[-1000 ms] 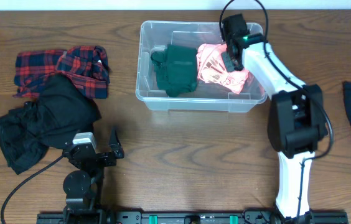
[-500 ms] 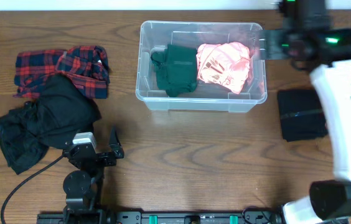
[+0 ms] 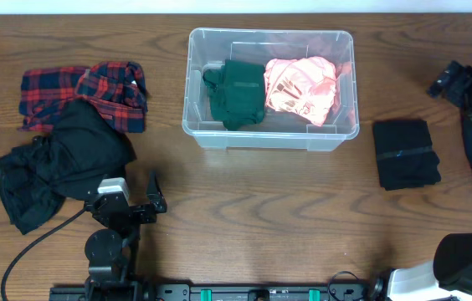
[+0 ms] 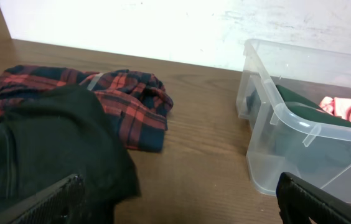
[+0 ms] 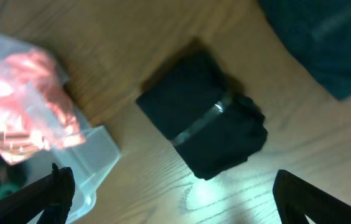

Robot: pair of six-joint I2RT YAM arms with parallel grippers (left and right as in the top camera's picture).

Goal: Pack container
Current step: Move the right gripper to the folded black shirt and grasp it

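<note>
The container (image 3: 269, 139) is a clear plastic bin, rectangular with rounded corners and a thick rim, and its walls are see-through enough to show what is inside. A folded dark green garment (image 3: 238, 92) fills its left half and a pink garment in a clear bag (image 3: 303, 88) its right half. It sits on the wooden table (image 3: 244, 226), at the far side and about mid-width.

The right gripper (image 5: 174, 182) is well apart from the bin, out to its right near the table's right edge. Its fingers are spread wide with nothing between them. Its wrist view looks down on a folded black bundle with a band (image 5: 203, 127); a corner of the bin shows at the left and a dark blue cloth (image 5: 312, 37) at the upper right.

The left gripper (image 4: 180, 183) is at the near left, also spread wide and empty (the bin is ahead of it, to its right). Near it lie a black garment (image 3: 60, 167) and a red plaid shirt (image 3: 85, 92).
</note>
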